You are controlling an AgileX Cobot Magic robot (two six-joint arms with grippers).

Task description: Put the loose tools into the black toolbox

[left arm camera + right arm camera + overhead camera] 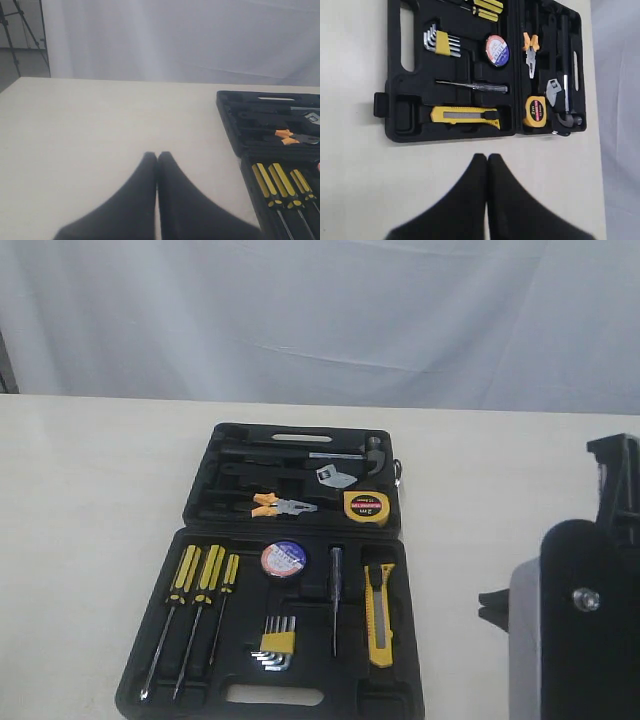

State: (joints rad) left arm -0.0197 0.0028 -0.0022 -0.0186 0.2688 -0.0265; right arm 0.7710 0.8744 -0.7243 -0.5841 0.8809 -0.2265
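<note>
- A large flat black toolbox (405,640) of moulded plastic lies open on the pale cream table (80,500). Its two hinged halves are spread flat, and a white curtain (300,310) hangs behind.
- In the far half, the black-and-orange-handled pliers (280,505) lie in a recess. The yellow tape measure (366,506) sits just beside them, toward the right corner.
- The same half holds a hammer (340,453) with a metal head and a small grey wrench (335,477).
- In the near half, the yellow-and-black utility knife (379,615) lies in its recess along the right side.
- The black tape roll (283,559) with a blue-white label sits near the hinge, about in the middle.
- Three yellow-and-black-handled screwdrivers (205,580) fill the left of the near half. The hex keys (275,645) in a yellow holder and a thin dark tester screwdriver (336,600) lie between them and the knife.
- The left gripper (157,156) has black fingers and hangs over bare table, apart from the toolbox's side. Its jaws are pressed together.
- The right gripper (486,157) is also black and hangs over the table near the edge where the knife and tape measure lie. Its jaws are together as well.
</note>
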